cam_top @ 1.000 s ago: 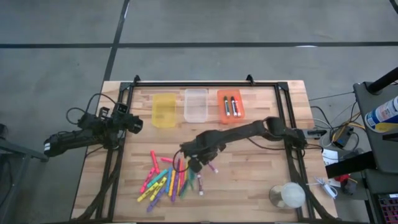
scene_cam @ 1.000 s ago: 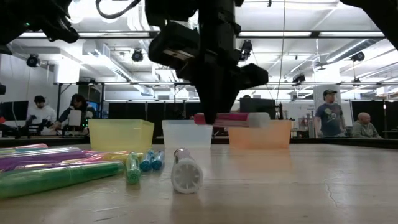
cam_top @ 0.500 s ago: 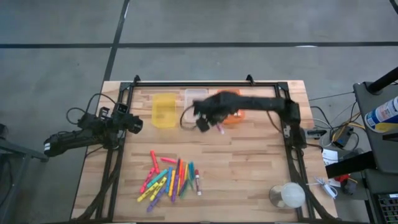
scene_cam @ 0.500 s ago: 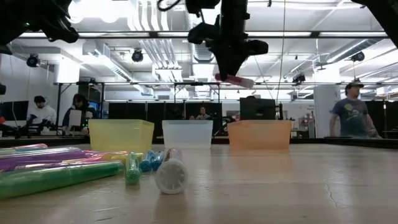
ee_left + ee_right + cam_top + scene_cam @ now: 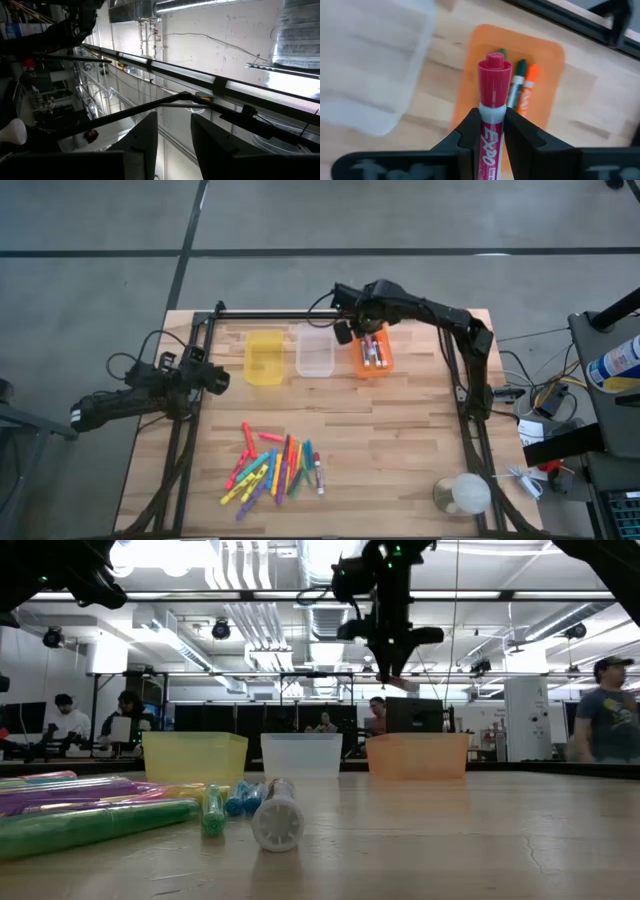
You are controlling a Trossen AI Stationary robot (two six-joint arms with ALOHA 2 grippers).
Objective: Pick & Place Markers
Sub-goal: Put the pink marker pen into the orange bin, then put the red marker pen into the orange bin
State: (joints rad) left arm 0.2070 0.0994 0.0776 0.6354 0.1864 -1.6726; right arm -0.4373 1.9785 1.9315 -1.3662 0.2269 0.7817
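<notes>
My right gripper (image 5: 367,330) hangs above the orange bin (image 5: 371,367), which stands at the far edge of the counter (image 5: 400,430), and its fingers (image 5: 470,131) are clamped on a pink-capped marker (image 5: 492,107) with a pink body, the cap pointing out past the fingertips. Seen from my wrist, that marker sits over the orange bin, and inside the bin lie a few markers side by side: a green-capped one (image 5: 519,80), an orange-capped one (image 5: 529,85), and the tip of another green one that the held marker mostly hides. In the low view the gripper is well above the bin's rim, with the marker's end sticking out below it. Just beside the orange bin stands the clear bin (image 5: 315,350), and beside that the yellow bin (image 5: 264,358); all three line up along the far edge, and I cannot make out anything lying in the clear or the yellow one. The rest of the markers (image 5: 272,466) lie in a loose heap near the counter's near edge, toward its left side, pink, yellow, green, blue, red and purple among them. My left gripper (image 5: 213,379) waits at the left edge of the counter, raised and pointed upward, its fingers (image 5: 145,140) standing apart with nothing between them.
</notes>
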